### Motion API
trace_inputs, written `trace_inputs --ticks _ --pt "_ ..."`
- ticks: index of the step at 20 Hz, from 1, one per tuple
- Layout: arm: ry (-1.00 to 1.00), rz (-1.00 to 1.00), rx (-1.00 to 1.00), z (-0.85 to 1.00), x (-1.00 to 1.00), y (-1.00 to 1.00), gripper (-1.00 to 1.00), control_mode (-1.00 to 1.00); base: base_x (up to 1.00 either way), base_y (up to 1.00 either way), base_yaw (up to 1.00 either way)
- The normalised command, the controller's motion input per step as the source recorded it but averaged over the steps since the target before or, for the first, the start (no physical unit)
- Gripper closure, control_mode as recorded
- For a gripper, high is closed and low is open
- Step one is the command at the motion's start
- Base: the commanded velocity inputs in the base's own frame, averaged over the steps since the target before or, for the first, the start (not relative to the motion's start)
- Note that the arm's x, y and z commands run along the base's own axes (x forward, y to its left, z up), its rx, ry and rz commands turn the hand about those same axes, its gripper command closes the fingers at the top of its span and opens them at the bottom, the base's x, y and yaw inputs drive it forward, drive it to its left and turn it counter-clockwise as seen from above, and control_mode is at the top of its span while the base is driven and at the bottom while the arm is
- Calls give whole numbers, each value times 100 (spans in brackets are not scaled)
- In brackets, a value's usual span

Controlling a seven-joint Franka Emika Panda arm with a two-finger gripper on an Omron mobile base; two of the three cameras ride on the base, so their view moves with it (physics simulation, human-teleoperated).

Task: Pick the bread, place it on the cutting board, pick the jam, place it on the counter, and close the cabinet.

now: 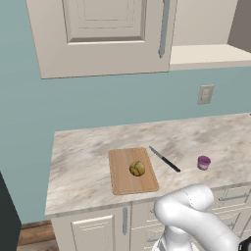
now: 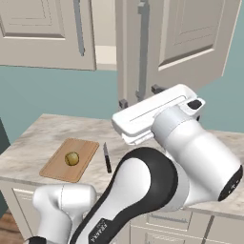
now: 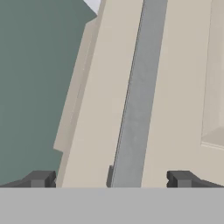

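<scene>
The bread (image 1: 137,168) (image 2: 72,158) lies on the cutting board (image 1: 122,184) (image 2: 57,169), near the front of the counter (image 1: 83,162) (image 2: 28,147). To the right of the board the jam (image 1: 204,162) stands on the counter. The cabinet (image 2: 190,43) has its right door swung open, and its cream shelf (image 1: 211,55) is bare. My gripper (image 2: 139,96) (image 3: 111,178) is open at that door, one fingertip on each side of the door's long metal handle (image 3: 135,109) (image 2: 141,52), without closing on it.
A black-handled knife (image 1: 165,159) (image 2: 107,158) lies between the board and the jam. The cabinet's left door (image 1: 103,39) is shut. A wall socket (image 1: 205,94) sits above the counter. The counter ends at the left, beside a dark appliance (image 1: 7,215).
</scene>
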Motion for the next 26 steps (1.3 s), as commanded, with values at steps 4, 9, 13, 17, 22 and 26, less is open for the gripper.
trace_inputs --ticks 4,9,13,17,22,26 --pt "0 0 0 0 60 12 -100 -100 0 0 0" --pt "0 0 0 0 58 13 -100 -100 0 0 0" --pt "0 0 0 0 60 16 -100 -100 0 0 0" --pt "0 0 0 0 56 14 -100 -100 0 0 0" --pt "0 0 0 0 54 10 -100 -100 0 0 0" --pt "0 0 0 0 52 5 -100 -100 0 0 0"
